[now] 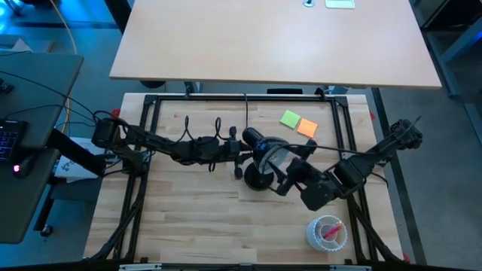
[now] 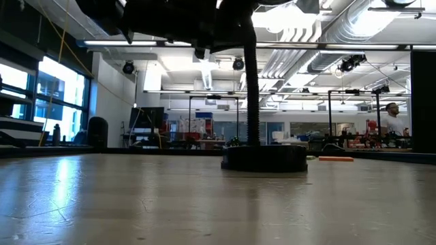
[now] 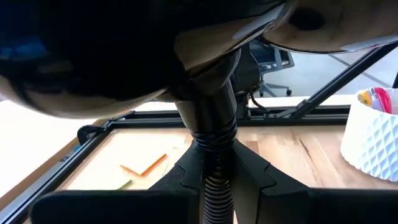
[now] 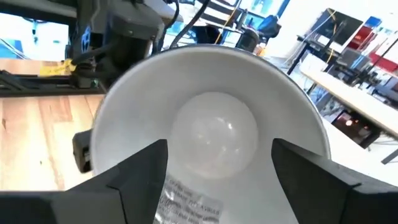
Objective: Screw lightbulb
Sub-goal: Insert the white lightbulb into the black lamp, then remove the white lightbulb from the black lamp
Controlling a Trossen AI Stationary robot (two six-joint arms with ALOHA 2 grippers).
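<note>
A black desk lamp (image 1: 260, 162) with a round base (image 2: 264, 158) stands near the middle of the light wooden table (image 1: 196, 218). Green and orange sticky notes (image 1: 298, 123) lie touching each other at the far side. A white faceted cup (image 1: 326, 232) with pink contents stands near the front right.

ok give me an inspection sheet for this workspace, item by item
surface: light wooden slatted table inside a black frame.
job's things: small white frosted lightbulb sits inside the white shade of the black desk lamp; its screw base is hidden.
clutter: green sticky note, orange sticky note, white ribbed cup with pink contents.
grippers: right tool at the lamp shade's mouth, fingers either side of the bulb, contact not clear. Left tool at the lamp's neck, behind the shade.
cables: black cords looped along the left arm.
surroundings: bare beige desk beyond; a person far off in the low view.
</note>
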